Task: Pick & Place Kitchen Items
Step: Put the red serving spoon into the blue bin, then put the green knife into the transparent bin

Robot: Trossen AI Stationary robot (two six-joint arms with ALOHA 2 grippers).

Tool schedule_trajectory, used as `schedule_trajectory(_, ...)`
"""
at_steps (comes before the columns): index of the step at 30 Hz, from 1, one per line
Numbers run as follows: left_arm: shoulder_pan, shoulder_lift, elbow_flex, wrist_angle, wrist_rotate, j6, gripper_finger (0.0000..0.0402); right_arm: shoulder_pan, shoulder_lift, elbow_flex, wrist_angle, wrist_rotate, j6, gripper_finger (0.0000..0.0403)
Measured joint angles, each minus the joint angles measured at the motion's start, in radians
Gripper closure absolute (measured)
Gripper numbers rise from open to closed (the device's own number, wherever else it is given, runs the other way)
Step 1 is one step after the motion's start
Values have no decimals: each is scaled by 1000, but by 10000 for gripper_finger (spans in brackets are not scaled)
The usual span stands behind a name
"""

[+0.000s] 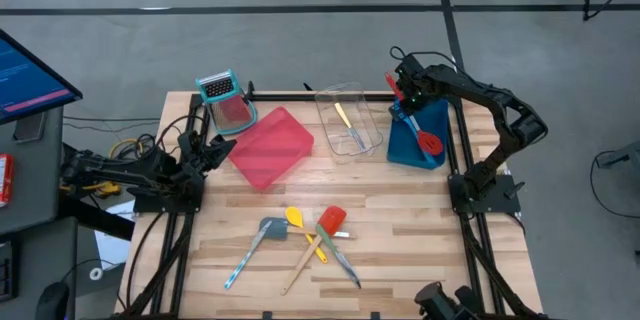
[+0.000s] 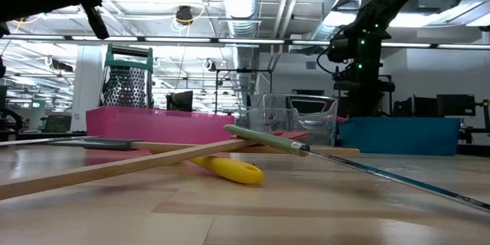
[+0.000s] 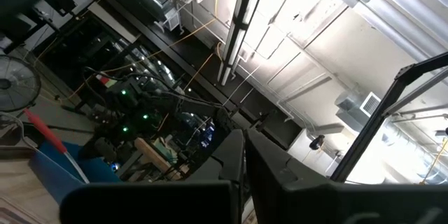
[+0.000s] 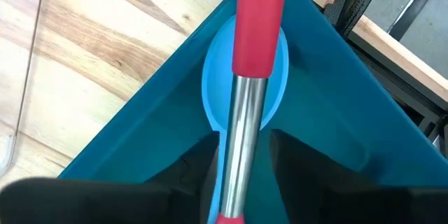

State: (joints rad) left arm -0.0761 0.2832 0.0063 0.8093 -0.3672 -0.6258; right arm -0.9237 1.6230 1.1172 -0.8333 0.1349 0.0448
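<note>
My right gripper hangs over the blue tray at the table's far right, pointing down, open. The red spoon's metal shaft runs between its fingers. The spoon's red bowl lies in the tray, and its red handle sticks out past the tray's far corner. Under the spoon lies a blue spoon. A yellow spoon, a red wooden-handled spatula, a grey-teal spatula and a knife lie crossed on the near middle of the table. My left gripper waits at the left edge, shut, pointing upward. My right gripper comes from above with its fingers across the red spoon's metal shaft, one on each side. A gap shows between the shaft and one finger. Whether the other finger touches the shaft I cannot tell. The spoon's bowl rests in the blue tray.
A clear tray holding a yellow-handled knife stands left of the blue tray. A red tray and a teal-topped grater stand at the far left. Bare wood lies between the trays and the utensil pile.
</note>
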Motion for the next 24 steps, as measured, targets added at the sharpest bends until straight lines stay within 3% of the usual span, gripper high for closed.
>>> schedule_trajectory(5,0,0,0,0,0,0,399,2,-34,0,2,-3,-1,236)
schedule_trajectory(12,0,0,0,0,0,0,399,21,-183,39,-29,-4,33,208)
schedule_trajectory(24,0,0,0,1,1,-3,399,227,-551,76,-27,-62,263,220)
